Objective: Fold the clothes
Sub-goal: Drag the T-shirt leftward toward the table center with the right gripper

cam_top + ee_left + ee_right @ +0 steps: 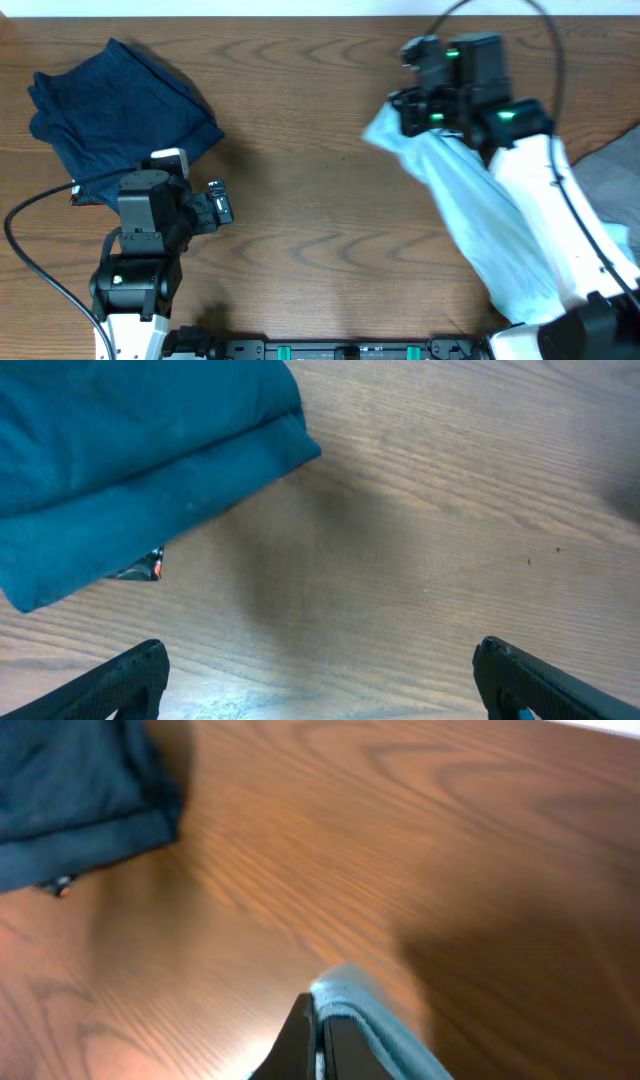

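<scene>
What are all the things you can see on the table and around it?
dark blue garment: one, dark blue, folded, far left part of the table
label: one, small, with a bit of orange, poking out under the dark blue garment's edge
light blue garment: one, pale blue, right side, one end pinched by the right gripper
grey cloth: one, grey, right edge, partly out of view
table: one, brown wood, under everything
cables: two, black, one by each arm
left gripper: one, black, open, beside the dark blue garment, holding nothing
right gripper: one, black, shut on the light blue garment
</scene>
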You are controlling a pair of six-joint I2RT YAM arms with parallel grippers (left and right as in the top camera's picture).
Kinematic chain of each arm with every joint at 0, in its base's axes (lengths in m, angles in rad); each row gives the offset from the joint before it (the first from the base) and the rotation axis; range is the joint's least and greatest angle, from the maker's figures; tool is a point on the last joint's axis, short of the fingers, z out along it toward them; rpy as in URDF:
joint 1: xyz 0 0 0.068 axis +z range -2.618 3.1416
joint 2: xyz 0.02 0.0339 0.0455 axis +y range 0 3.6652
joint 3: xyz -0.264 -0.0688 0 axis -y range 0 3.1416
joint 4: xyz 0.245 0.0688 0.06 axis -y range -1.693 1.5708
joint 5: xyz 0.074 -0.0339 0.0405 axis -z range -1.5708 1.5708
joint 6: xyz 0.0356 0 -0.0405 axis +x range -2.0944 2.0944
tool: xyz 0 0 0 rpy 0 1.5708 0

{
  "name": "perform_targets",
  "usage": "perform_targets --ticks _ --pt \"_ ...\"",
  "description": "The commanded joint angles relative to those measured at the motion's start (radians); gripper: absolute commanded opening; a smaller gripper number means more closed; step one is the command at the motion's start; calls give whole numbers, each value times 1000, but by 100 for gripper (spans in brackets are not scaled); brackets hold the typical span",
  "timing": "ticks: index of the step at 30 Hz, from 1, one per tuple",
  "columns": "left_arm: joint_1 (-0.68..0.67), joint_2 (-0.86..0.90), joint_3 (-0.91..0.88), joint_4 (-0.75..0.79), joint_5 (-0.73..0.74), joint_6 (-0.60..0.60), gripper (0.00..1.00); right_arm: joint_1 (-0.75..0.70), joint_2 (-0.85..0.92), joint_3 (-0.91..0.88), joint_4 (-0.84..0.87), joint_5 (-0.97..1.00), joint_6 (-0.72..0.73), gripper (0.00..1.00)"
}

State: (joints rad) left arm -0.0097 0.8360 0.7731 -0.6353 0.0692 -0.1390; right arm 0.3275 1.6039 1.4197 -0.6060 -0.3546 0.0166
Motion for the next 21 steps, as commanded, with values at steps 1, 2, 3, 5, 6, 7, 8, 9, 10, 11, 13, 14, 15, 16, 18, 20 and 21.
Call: perform_targets --ticks 1,2,3,5,6,7,8,9,10,11,13,14,15,16,18,20,21 --pt "-3 -1 19 10 1 -13 98 84 37 -2 73 -38 -19 1" --pt "-3 -1 19 15 1 -13 98 101 47 -2 101 -39 -19 1" --pt "-3 -1 19 23 1 -13 98 119 57 -2 132 -39 -18 1" --pt "-3 -1 19 41 1 -13 98 150 74 -2 175 -63 -19 1" --pt "-3 -1 19 49 1 -13 98 166 81 -2 186 -82 -24 1" --pt "-3 -1 19 58 2 -13 98 182 84 -2 186 -100 -36 1" --pt "-3 -1 19 67 2 -13 98 195 84 -2 180 -111 -44 1" --pt "-3 -1 19 76 2 -13 98 210 84 -2 168 -123 -52 1" --pt "-3 -1 19 80 2 -13 98 223 83 -2 154 -129 -66 2" --pt "-3 -1 19 82 2 -13 98 232 82 -2 140 -128 -74 7" --pt "-3 -1 19 80 1 -13 98 242 81 -2 103 -74 -85 57" --pt "-3 -1 19 81 2 -13 98 241 79 -2 80 -18 -80 79" --pt "-3 -1 19 90 2 -13 98 235 75 -2 43 73 -55 99" --pt "-3 -1 19 98 2 -13 98 227 69 -2 14 152 -19 99" --pt "-3 1 18 111 2 -13 98 198 53 -1 -61 321 82 99" --pt "-3 14 17 133 18 -24 98 158 32 -1 -150 458 199 99" --pt "-3 28 16 150 50 -23 98 132 20 -1 -200 504 259 99"
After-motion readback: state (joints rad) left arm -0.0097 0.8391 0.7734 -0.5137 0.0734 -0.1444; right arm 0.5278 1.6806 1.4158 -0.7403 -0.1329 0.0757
